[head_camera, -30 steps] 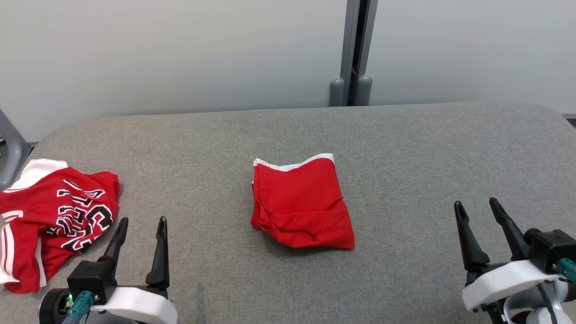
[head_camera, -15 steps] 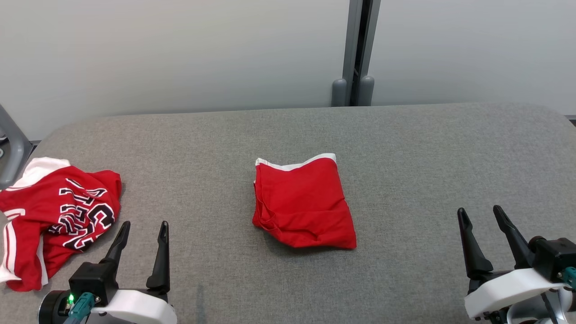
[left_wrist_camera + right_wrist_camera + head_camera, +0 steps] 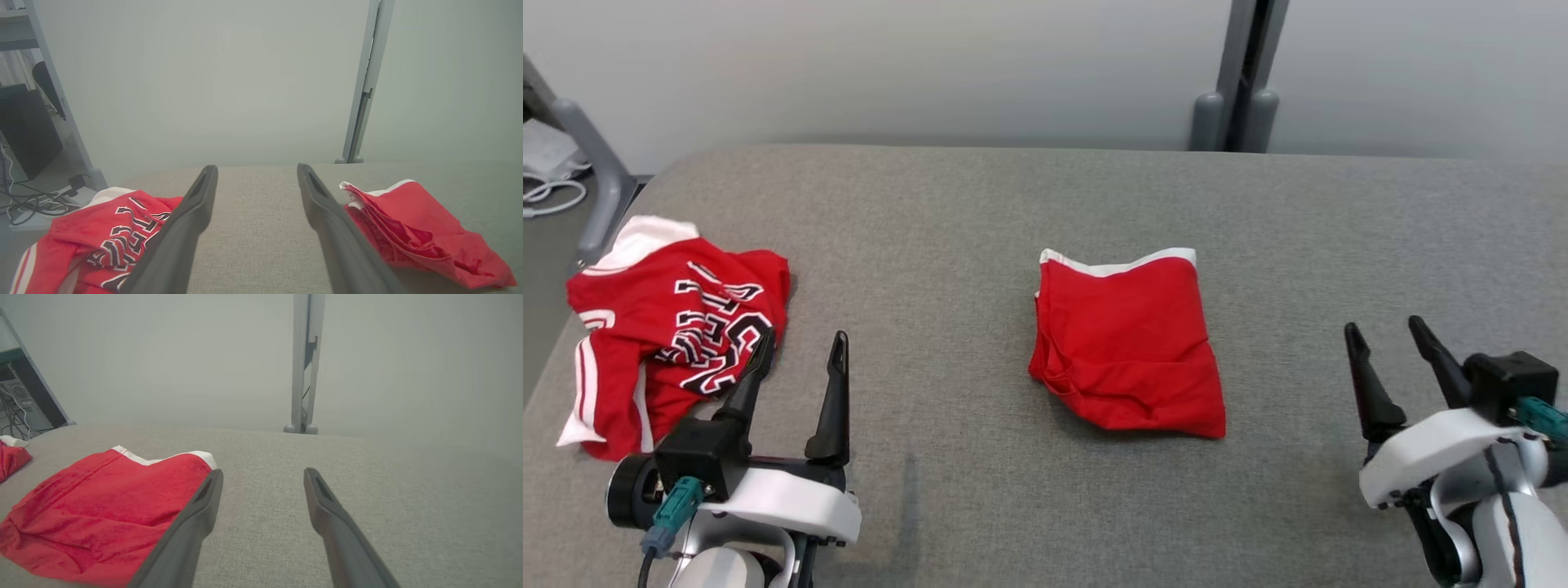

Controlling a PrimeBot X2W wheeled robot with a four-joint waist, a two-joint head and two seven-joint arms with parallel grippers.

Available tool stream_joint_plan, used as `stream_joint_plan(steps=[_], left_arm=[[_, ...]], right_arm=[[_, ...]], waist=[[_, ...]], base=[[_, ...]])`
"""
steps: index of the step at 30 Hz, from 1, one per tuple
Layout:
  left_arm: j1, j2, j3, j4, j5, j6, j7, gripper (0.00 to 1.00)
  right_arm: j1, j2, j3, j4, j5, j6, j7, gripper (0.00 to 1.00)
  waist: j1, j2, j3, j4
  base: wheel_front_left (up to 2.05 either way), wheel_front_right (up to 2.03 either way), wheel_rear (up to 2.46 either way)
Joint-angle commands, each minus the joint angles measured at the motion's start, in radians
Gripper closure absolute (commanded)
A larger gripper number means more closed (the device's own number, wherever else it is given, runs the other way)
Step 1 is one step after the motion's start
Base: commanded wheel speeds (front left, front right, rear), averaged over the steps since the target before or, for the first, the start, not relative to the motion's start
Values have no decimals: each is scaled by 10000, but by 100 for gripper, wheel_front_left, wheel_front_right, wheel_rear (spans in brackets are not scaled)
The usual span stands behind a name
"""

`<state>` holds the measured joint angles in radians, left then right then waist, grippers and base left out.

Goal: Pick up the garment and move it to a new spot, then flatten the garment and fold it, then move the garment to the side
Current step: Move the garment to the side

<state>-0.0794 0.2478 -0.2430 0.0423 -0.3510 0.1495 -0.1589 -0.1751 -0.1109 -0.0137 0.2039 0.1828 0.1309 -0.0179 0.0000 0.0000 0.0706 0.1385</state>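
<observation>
1. Red folded garment with a white-trimmed edge (image 3: 1127,343) is lying at the middle of the grey fabric-covered bench (image 3: 980,204). Its white edge is facing the far side and its long axis is running far to near.
2. Left jaws and right jaws are both standing wide open and gripping nothing. They are hovering over the bench's near edge, one on either side of the garment.
3. Folded garment is lying ahead of and inward from both. Right jaws are sitting nearer and are judged the likelier pair for moving it aside.
4. Crumpled red jersey with black-and-white lettering (image 3: 670,327) is lying at the bench's left end, just beside the left jaws. Which piece is due next cannot be settled.
5. Left wrist view is presenting the fold's stacked layers edge-on, while the head view is presenting a flat top. Right wrist view is showing bare bench ahead of the right jaws.
</observation>
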Motion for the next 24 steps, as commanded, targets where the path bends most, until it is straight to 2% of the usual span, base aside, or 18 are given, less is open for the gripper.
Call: stream_joint_plan(steps=[1, 6, 15, 16, 17, 18, 19, 24], left_arm=[[-275, -12, -9, 70, 18, -49, -107, 0], [-741, -263, -108, 386, -89, -148, -376, 0], [-1021, -470, -227, 821, -146, -227, -653, 0], [-1029, -483, -231, 859, -154, -228, -662, 0], [-1075, -493, -213, 920, -182, -225, -708, 0], [-1095, -494, -200, 936, -187, -217, -719, 0], [-1109, -495, -185, 955, -195, -208, -731, 0], [-1174, -484, -150, 996, -199, -185, -786, 0]], right_arm=[[-326, -81, 201, 388, 38, -3, 9, 0], [-1350, 3, 1257, 2297, 397, -3, -262, 0], [-2263, 344, 2486, 4959, 1147, -3, -42, 0], [-2315, 371, 2627, 5170, 1264, -3, 30, 16], [-2324, 420, 2925, 5502, 1500, -3, 153, 64], [-2349, 432, 3046, 5580, 1596, -3, 98, 94], [-2402, 433, 3148, 5657, 1681, -5, 59, 100], [-2708, 377, 3484, 5808, 2003, -5, -184, 100]], waist=[[0, 0, 433, 470], [0, 0, 829, 1038], [0, 0, 1052, 1301], [0, 0, 1069, 1295], [0, 0, 1089, 1269], [0, 0, 1097, 1248], [0, 0, 1105, 1223], [0, 0, 1113, 1070]], base=[[0, 0, 0], [0, 0, 0], [0, 0, 0], [0, 0, 0], [0, 0, 0], [0, 0, 0], [0, 0, 0], [0, 0, 0]])
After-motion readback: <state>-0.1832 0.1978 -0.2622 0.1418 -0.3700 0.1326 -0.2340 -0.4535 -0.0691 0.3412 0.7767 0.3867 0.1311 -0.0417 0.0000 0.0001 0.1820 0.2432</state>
